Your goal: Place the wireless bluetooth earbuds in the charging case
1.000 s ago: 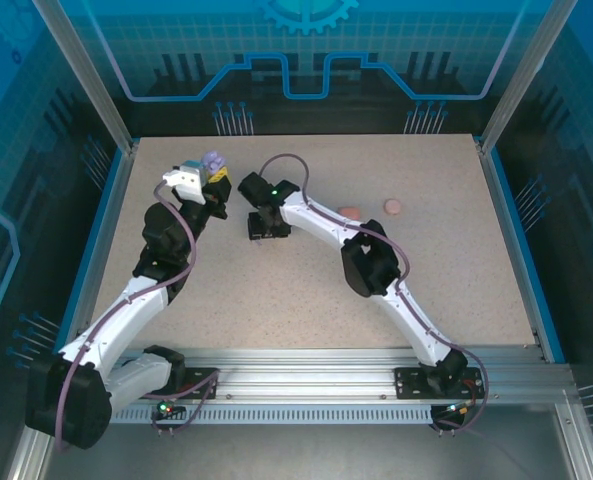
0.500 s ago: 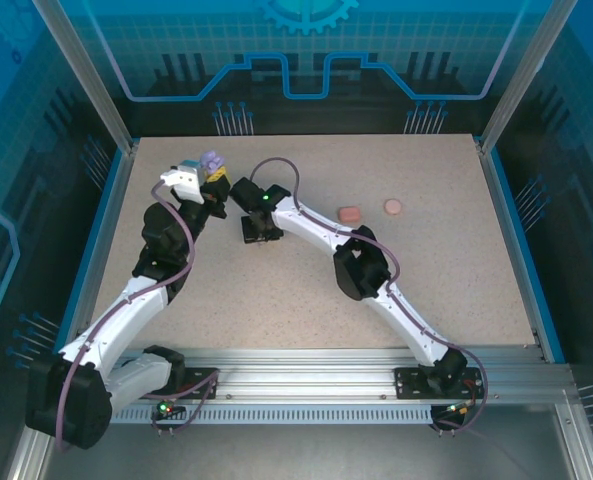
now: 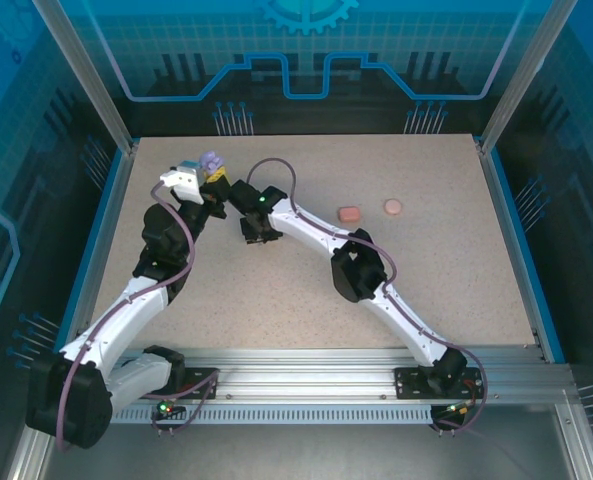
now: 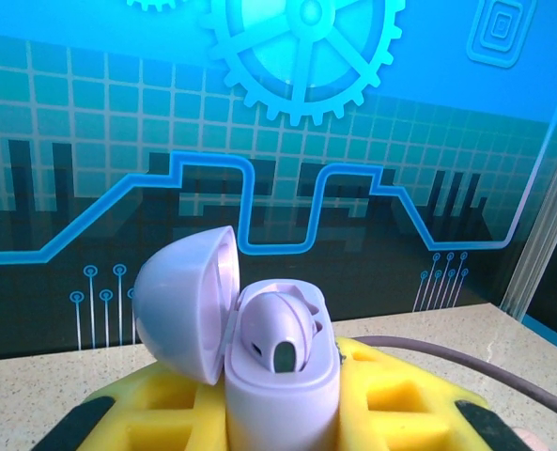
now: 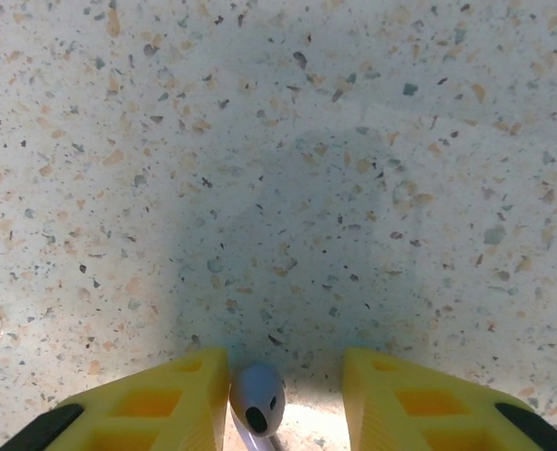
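Observation:
My left gripper [image 3: 208,174] is raised at the table's back left, shut on the lavender charging case [image 4: 283,385]. The case stands upright between the yellow fingers [image 4: 405,404]. Its lid [image 4: 179,301] is swung open to the left, and one lavender earbud [image 4: 280,334] sits in the case. My right gripper [image 3: 254,232] points down at the table just right of the left one. In the right wrist view a second lavender earbud [image 5: 257,399] lies on the table between the open jaws [image 5: 283,362]. It touches the left finger [image 5: 179,395], with a gap to the right finger [image 5: 400,395].
A coral-red pebble-like case [image 3: 349,214] and a pale pinkish one [image 3: 392,207] lie on the speckled table [image 3: 306,290] at the back right of centre. Blue walls and aluminium posts [image 3: 84,75] fence the table. The right arm's cable [image 4: 447,362] passes to the right of the left gripper.
The right arm has swung left, bringing its gripper closer to the left gripper and the case. The left arm and the case have not moved.

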